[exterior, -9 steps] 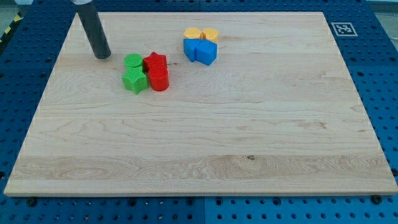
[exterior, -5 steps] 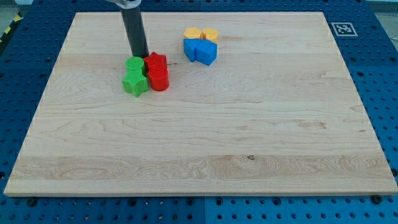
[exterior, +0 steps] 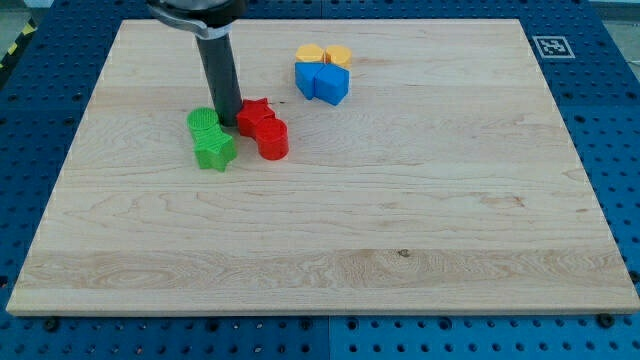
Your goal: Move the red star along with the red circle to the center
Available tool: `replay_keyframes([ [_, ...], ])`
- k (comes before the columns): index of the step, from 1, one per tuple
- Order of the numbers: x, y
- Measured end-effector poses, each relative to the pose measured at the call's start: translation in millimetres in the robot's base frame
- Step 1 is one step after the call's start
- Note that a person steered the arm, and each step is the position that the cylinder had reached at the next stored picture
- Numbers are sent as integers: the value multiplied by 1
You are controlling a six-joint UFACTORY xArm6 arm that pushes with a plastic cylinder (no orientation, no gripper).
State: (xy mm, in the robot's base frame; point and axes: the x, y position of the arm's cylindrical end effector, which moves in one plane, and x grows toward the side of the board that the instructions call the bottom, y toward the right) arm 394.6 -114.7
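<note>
The red star (exterior: 256,114) and the red circle (exterior: 272,138) lie together left of the board's middle, the circle just below and right of the star. My tip (exterior: 227,121) stands between the red star on its right and the green circle (exterior: 203,123) on its left, touching or nearly touching both. The green star (exterior: 214,151) lies just below the green circle.
Two blue blocks (exterior: 322,81) and two orange blocks (exterior: 324,55) sit in a cluster near the view's top, right of the rod. The wooden board (exterior: 400,200) ends at blue perforated table on all sides. A fiducial tag (exterior: 549,46) marks the top right corner.
My tip moved right and then down into the cluster. The red star and red circle shifted right and down; the green circle and green star shifted slightly left and down.
</note>
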Motion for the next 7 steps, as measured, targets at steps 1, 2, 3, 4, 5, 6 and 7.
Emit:
replay_keyframes([
  [1, 1, 0],
  [2, 6, 11],
  [3, 10, 30],
  [4, 11, 44],
  [5, 11, 57],
  [6, 11, 79],
  [7, 11, 83],
])
